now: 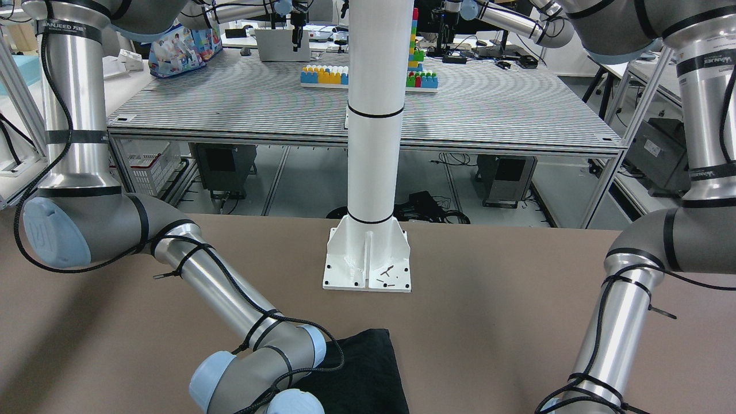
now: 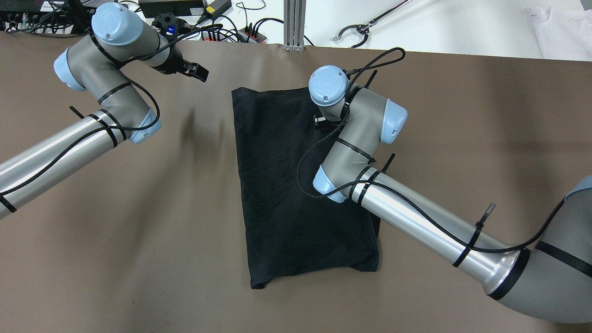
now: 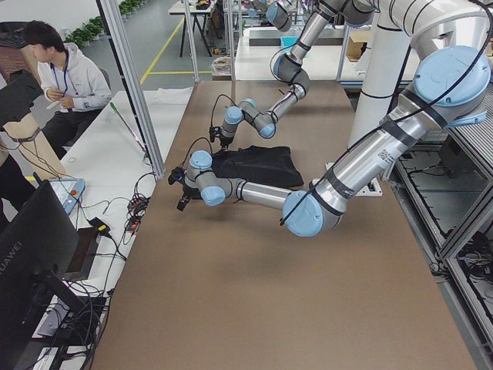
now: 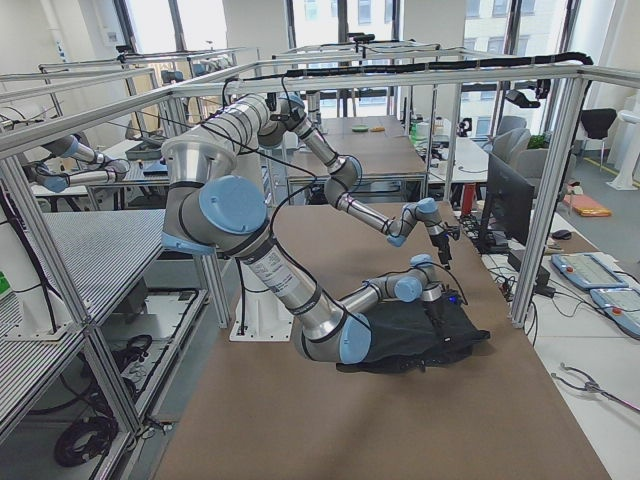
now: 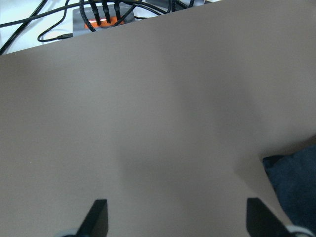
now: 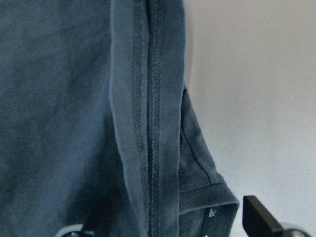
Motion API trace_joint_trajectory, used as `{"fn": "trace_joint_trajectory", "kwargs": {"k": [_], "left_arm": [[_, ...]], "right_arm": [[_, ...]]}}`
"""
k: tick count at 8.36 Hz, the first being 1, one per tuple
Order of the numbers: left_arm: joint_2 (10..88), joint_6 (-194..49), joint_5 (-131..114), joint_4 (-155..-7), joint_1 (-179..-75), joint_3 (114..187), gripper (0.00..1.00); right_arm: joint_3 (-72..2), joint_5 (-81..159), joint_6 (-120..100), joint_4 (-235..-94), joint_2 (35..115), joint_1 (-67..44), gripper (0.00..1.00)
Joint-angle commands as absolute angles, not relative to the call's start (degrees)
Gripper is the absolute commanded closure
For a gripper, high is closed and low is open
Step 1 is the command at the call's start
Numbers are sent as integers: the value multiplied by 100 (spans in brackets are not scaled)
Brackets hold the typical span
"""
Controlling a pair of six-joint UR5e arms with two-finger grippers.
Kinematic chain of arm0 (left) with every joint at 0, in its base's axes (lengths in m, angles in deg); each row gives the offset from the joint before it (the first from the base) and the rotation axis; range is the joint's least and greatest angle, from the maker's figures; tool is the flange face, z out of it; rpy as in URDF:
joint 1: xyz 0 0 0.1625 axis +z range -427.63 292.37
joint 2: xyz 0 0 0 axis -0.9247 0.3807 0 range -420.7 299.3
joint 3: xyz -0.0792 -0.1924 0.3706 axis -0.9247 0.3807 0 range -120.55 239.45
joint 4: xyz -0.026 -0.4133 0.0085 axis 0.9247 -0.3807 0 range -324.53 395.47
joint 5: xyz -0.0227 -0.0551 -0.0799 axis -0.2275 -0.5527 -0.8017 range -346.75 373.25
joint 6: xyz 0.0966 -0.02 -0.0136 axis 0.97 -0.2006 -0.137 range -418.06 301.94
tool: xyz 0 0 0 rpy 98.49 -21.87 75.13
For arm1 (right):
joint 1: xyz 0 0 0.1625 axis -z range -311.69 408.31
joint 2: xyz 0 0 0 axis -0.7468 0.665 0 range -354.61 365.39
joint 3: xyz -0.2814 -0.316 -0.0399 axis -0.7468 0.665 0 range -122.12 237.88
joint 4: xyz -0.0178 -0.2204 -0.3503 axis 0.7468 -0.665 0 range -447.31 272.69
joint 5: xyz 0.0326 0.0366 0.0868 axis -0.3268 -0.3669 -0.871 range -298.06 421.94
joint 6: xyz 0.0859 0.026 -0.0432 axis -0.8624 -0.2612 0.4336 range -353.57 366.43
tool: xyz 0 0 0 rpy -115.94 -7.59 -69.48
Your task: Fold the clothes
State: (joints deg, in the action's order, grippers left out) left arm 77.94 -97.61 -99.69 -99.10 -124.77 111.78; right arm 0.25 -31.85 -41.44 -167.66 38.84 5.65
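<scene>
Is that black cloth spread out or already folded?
Folded at least once: the black garment lies as a narrow rectangle, and the right wrist view shows stacked hemmed layers.

Take the white pillar (image 1: 372,115) as your mark: it stands bolted to the brown table (image 1: 517,322). Behind it you see a striped bench (image 1: 230,103) carrying coloured toy blocks (image 1: 325,75), and under that bench black cables (image 1: 428,210) lie on the pale floor (image 1: 310,184). Across the table from the pillar, an aluminium post (image 4: 545,200) rises with a dark monitor (image 4: 505,195) beyond it. Tall windows (image 4: 325,22) past the pillar give you daylight.
</scene>
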Motion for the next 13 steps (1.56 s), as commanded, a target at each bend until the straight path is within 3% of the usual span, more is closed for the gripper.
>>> {"fn": "trace_joint_trajectory", "kwargs": {"k": [1, 4, 6, 9, 13], "left_arm": [[7729, -9761, -9969, -9910, -12475, 11254, 0], [7721, -9753, -9969, -9918, -12475, 11271, 0], [7607, -9814, -9969, -9936, -12414, 11463, 0], [6729, -11485, -9969, -9988, -11591, 12866, 0], [6596, -13539, -9907, -9971, -10842, 13538, 0]], "right_arm": [[373, -3158, -3746, -16456, 3878, 184, 6], [383, -3219, -3031, -16465, 3966, -389, 6], [-352, -3289, -3432, -16474, 3966, -92, 6], [-942, -3298, -4260, -16342, 3975, 463, 6], [-1120, -3631, -5015, -16002, 4036, 463, 6]]}}
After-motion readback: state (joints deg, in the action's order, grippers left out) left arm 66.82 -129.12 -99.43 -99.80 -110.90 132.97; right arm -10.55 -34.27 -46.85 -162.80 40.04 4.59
